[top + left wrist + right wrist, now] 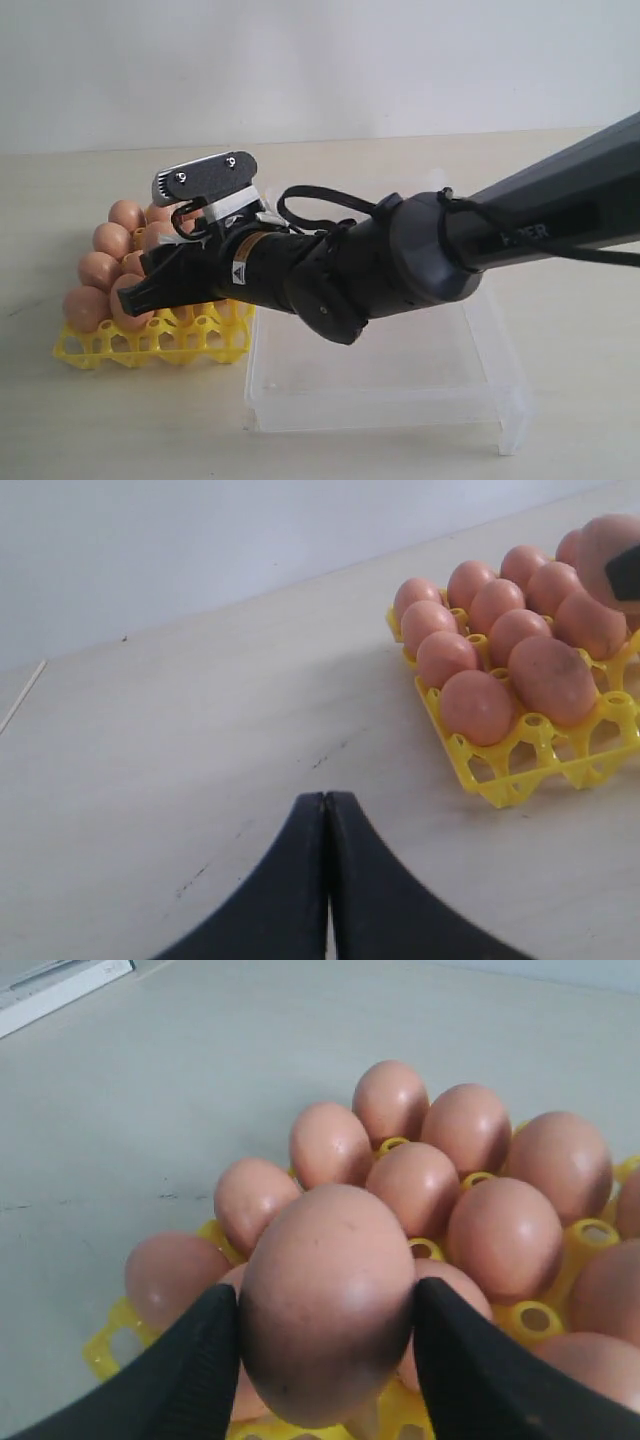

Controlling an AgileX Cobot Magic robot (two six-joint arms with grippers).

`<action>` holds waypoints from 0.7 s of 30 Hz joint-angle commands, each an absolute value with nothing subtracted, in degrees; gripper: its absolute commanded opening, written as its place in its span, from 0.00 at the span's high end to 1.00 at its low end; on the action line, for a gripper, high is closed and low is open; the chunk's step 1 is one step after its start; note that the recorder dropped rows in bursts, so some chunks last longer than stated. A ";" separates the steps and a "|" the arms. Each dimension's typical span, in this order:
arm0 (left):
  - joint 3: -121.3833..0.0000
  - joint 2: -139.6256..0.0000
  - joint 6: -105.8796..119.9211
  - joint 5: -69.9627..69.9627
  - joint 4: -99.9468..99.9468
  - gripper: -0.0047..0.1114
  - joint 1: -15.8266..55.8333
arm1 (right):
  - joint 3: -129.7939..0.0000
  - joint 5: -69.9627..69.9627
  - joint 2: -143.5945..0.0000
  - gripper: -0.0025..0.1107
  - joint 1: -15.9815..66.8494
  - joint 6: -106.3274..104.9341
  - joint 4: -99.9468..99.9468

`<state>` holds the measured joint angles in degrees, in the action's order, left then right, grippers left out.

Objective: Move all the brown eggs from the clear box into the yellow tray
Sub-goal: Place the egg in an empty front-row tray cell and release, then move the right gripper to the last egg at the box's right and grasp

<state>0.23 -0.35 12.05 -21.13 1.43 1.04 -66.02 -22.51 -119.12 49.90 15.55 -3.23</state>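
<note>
My right gripper (325,1310) is shut on a brown egg (325,1300) and holds it just above the near cups of the yellow tray (150,345). The right arm reaches across to the left, with the gripper (140,292) over the tray. Several brown eggs (100,268) fill the tray's cups (505,1235). The clear box (400,385) stands right of the tray; no egg shows in its visible part, and the arm hides its far side. My left gripper (326,798) is shut and empty over bare table, left of the tray (500,780).
The pale table top (200,730) runs all round the tray and box. A white wall (320,60) stands behind the table. The right arm's thick dark body (420,250) hangs over the clear box.
</note>
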 commanded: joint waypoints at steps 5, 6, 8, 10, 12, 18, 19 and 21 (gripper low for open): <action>0.00 0.00 11.81 -20.68 1.43 0.96 1.15 | -65.93 -26.29 -121.93 0.98 50.01 19.65 -5.58; 0.00 0.00 11.81 -20.68 1.43 0.96 1.15 | -65.93 -26.29 -122.63 0.98 50.01 19.65 -5.58; 0.00 0.00 11.81 -20.68 1.43 0.96 1.15 | -65.93 -26.70 -122.85 0.97 50.01 19.65 -5.58; 0.00 0.00 11.81 -20.68 1.43 0.96 1.15 | -65.93 -26.18 -122.85 0.89 50.01 19.75 -5.58; 0.00 0.00 11.81 -20.68 1.43 0.96 1.15 | -65.93 -26.18 -122.85 0.75 50.01 19.75 -5.58; 0.00 0.00 11.81 -20.68 1.43 0.96 1.15 | -65.93 -26.05 -122.85 0.44 50.01 19.59 -5.11; 0.00 0.00 11.81 -20.68 1.43 0.96 1.15 | -65.93 -25.78 -122.71 0.44 50.01 19.59 -5.11; 0.00 0.00 11.81 -20.68 1.43 0.96 1.15 | -65.93 -23.91 -120.76 0.45 50.01 19.59 -5.11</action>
<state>0.23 -0.35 12.05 -21.13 1.43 1.04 -65.91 -24.76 -122.77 49.90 19.72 -4.98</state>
